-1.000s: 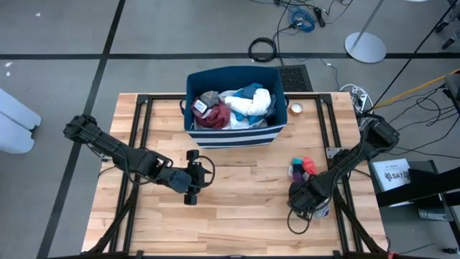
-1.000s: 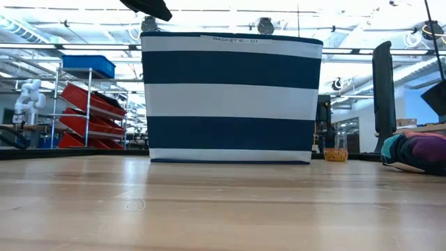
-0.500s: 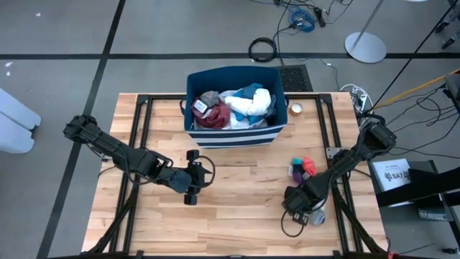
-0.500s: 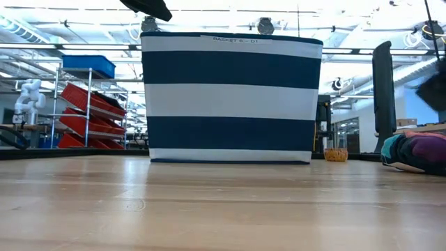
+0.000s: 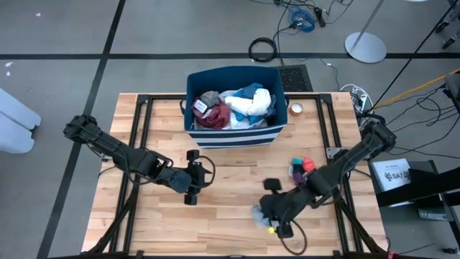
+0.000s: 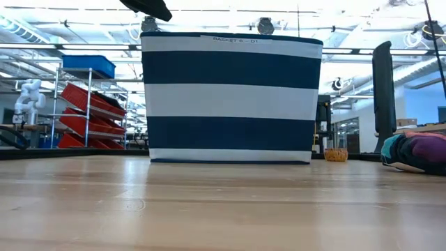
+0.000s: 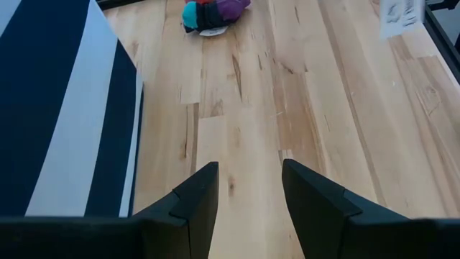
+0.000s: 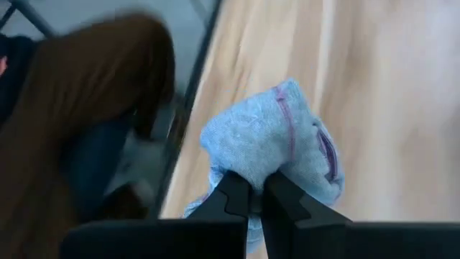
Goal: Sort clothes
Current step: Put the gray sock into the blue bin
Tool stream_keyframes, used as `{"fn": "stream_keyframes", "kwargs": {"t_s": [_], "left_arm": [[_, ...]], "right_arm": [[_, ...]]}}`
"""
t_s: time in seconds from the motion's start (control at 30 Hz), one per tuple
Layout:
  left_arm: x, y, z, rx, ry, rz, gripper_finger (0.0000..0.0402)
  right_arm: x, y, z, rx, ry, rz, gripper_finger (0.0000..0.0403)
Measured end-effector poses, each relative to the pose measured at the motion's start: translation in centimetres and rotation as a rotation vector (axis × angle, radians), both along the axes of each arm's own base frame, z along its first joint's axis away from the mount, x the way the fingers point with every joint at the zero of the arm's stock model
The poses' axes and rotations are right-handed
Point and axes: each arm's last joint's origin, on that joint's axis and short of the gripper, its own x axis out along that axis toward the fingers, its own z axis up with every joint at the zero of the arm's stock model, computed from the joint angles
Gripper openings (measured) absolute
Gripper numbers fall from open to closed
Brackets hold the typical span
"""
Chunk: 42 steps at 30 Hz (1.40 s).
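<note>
The bin [image 5: 233, 137] is navy with white stripes. Inside it lie white, bright blue and maroon clothes [image 5: 233, 106]. A small teal, purple and red bundle [image 5: 302, 167] rests on pale wood; the pinched sock [image 8: 277, 140] looks light blue-grey, perhaps purple-trimmed.

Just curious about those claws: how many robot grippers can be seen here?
2. The left gripper hovers open before the striped bin; the right gripper pinches a light blue sock.

Right claw [image 5: 267, 216], now clamped on a grey sock [image 8: 277, 147], swung from the table's right edge toward mid-table.
</note>
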Motion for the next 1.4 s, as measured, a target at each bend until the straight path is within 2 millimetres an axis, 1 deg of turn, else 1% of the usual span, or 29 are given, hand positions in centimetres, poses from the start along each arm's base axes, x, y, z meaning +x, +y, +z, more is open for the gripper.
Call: {"fn": "stream_keyframes", "kwargs": {"t_s": [0.07, 0.13, 0.2, 0.27, 0.33, 0.43, 0.5, 0.63, 0.73, 0.83, 0.9, 0.97, 1.07, 1.4], "left_arm": [[0.0, 0.0, 0.0, 0.0, 0.0, 0.0, 0.0164], [0.0, 0.0, 0.0, 0.0, 0.0, 0.0, 0.0164], [0.0, 0.0, 0.0, 0.0, 0.0, 0.0, 0.0164], [0.0, 0.0, 0.0, 0.0, 0.0, 0.0, 0.0164], [0.0, 0.0, 0.0, 0.0, 0.0, 0.0, 0.0164], [0.0, 0.0, 0.0, 0.0, 0.0, 0.0, 0.0164], [0.0, 0.0, 0.0, 0.001, 0.0, 0.0, 0.0164], [0.0, 0.0, 0.0, 0.001, 0.0, 0.0, 0.0164], [0.0, 0.0, 0.0, 0.001, 0.0, 0.0, 0.0164], [0.0, 0.0, 0.0, 0.003, 0.0, -0.003, 0.0164], [0.0, 0.0, 0.0, 0.016, 0.002, -0.013, 0.0164], [0.0, 0.0, 0.0, 0.016, 0.002, -0.013, 0.0164], [0.0, 0.0, 0.0, 0.016, 0.002, -0.013, 0.0164], [0.0, 0.0, 0.0, 0.019, 0.002, -0.015, 0.0164]], "right_arm": [[0.7, -0.3, 2.6, -0.095, -0.156, 0.06, 0.0006], [1.4, -1.0, 5.1, -0.215, -0.294, 0.077, 0.0006], [2.1, -2.1, 7.3, -0.334, -0.4, 0.049, 0.0006], [2.7, -3.7, 9.3, -0.41, -0.471, 0.003, 0.0005], [3.4, -5.7, 10.9, -0.442, -0.509, -0.042, 0.0005], [4.2, -9.0, 12.8, -0.475, -0.542, -0.134, 0.0005], [4.5, -11.4, 13.8, -0.505, -0.553, -0.195, 0.0005], [4.9, -16.9, 15.3, -0.543, -0.566, -0.364, 0.0005], [4.9, -21.0, 15.6, -0.529, -0.562, -0.522, 0.0005], [4.8, -24.7, 15.3, -0.493, -0.535, -0.678, 0.0005], [4.5, -26.8, 14.9, -0.456, -0.507, -0.765, 0.0005], [4.7, -28.3, 14.3, -0.397, -0.481, -0.797, 0.0004], [4.8, -29.6, 13.3, -0.325, -0.431, -0.8, 0.0005], [5.9, -31.4, 10.2, -0.303, -0.255, -0.859, 0.0014]]}}
